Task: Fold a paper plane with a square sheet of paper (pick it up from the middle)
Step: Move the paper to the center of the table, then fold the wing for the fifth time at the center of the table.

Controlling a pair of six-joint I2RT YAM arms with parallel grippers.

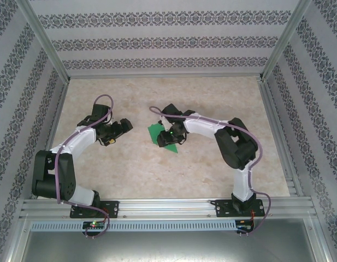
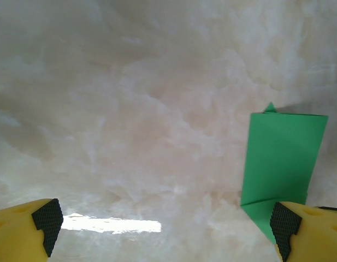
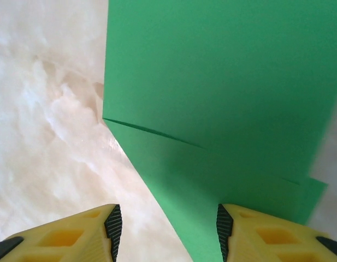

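Right wrist view has the square sheet of paper (image 3: 223, 82) lying partly folded on the counter (image 3: 42, 109), flaps layered but no dart yet, with the right hand (image 3: 169, 229) parted over its edge gripping nothing; top view has the left hand (image 2: 165, 218) wide open nearby to its left.

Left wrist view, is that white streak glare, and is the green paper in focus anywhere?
Left wrist view: yes, a bright glare streak on the beige marble-look table, whose veining looks soft; right wrist view: the folded bright-green sheet of paper is sharp, a thin shadow along its crease; top view: even light, paper small.
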